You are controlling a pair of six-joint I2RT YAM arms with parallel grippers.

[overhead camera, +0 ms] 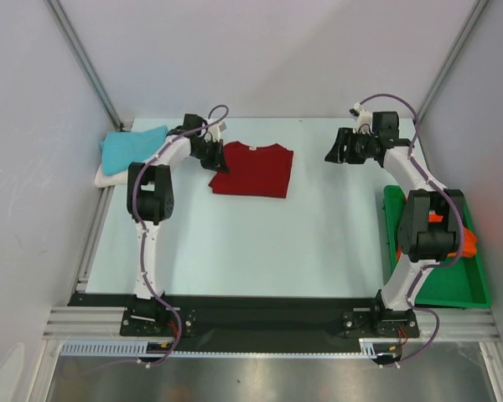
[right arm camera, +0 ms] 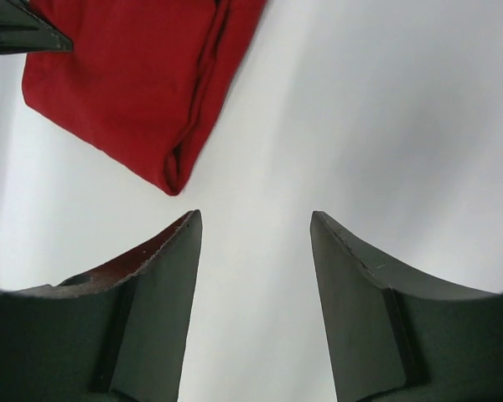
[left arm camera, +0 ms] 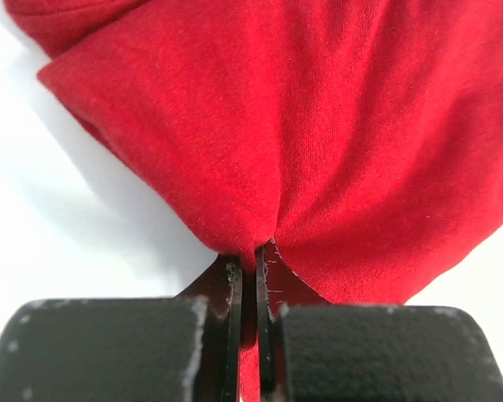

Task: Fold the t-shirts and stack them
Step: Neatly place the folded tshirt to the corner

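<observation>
Seen from above, the pale tabletop (overhead camera: pixel 251 251) carries the dark red shirt (overhead camera: pixel 253 170), folded into a flat rectangle. It lies a little toward 12 o'clock from the middle, collar toward the far edge. In the 10 o'clock corner the turquoise shirt (overhead camera: pixel 134 146) lies on top of the cream shirt (overhead camera: pixel 107 177), whose edge shows beneath it at the near side. This pile is near the left arm's forearm and well apart from the red shirt. Along the 3 to 4 o'clock edge sits the green tray (overhead camera: pixel 440 289), holding the orange shirt (overhead camera: pixel 466 240). The right arm's elbow stands in front of the tray and hides most of the orange cloth. Nothing lies between the red shirt and either pile.

The left tool (overhead camera: pixel 220 162) is at the red shirt's 9 o'clock edge. In its wrist view the two fingers are pressed almost together, with a pinch of red cloth caught between them. The cloth gathers into a crease at the tips and spreads out above them. The shirt's corner at 10 o'clock in that view curls slightly off the white surface.

The right tool (overhead camera: pixel 331 152) hangs at the 3 o'clock side of the red shirt, apart from it, and points toward it. Its wrist view shows the fingers (right arm camera: pixel 163 276) spread wide, with only bare tabletop between them. It holds and touches nothing. The shirt's folded corner lies beyond them toward 11 o'clock.
</observation>
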